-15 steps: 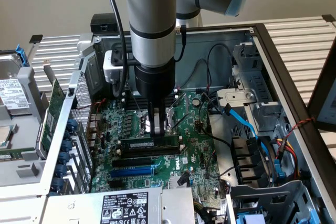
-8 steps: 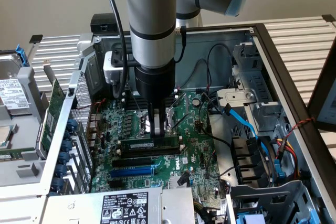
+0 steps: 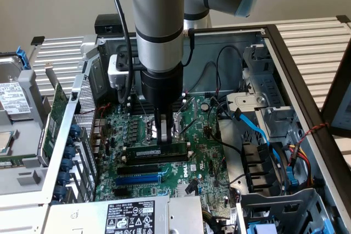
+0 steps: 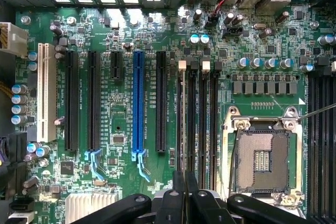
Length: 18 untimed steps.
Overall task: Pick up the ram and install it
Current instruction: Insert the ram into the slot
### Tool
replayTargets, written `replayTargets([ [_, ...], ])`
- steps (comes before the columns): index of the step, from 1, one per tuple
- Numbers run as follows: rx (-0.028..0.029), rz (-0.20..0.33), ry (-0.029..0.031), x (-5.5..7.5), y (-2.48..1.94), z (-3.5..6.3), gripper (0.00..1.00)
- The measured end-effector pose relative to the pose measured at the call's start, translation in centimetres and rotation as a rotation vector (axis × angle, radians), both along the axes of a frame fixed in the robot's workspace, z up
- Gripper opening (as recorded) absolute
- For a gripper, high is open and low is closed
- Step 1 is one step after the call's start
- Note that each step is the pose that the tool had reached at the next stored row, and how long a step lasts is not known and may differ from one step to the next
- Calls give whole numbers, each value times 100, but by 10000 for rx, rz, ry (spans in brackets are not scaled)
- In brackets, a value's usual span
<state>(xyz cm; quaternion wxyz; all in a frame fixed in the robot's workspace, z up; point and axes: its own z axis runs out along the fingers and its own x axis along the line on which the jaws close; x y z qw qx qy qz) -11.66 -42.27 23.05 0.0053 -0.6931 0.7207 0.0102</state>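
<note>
Gripper [image 3: 163, 134] is down inside the open computer case [image 3: 285, 53], over the motherboard [image 3: 205, 152]. Fingers are closed with the ram's upper edge clamped between them. The ram [image 3: 164, 150] stands on edge in a memory slot directly under the gripper, label strip facing out. In the wrist view, the closed fingers [image 4: 179, 182] line up with the memory slots, and the CPU socket [image 4: 262, 156] lies just beside them.
</note>
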Motion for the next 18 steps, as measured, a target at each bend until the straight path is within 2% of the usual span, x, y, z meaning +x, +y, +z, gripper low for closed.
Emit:
replayTargets([
  [18,-1,-5,-16,-11,-5,-2,12],
])
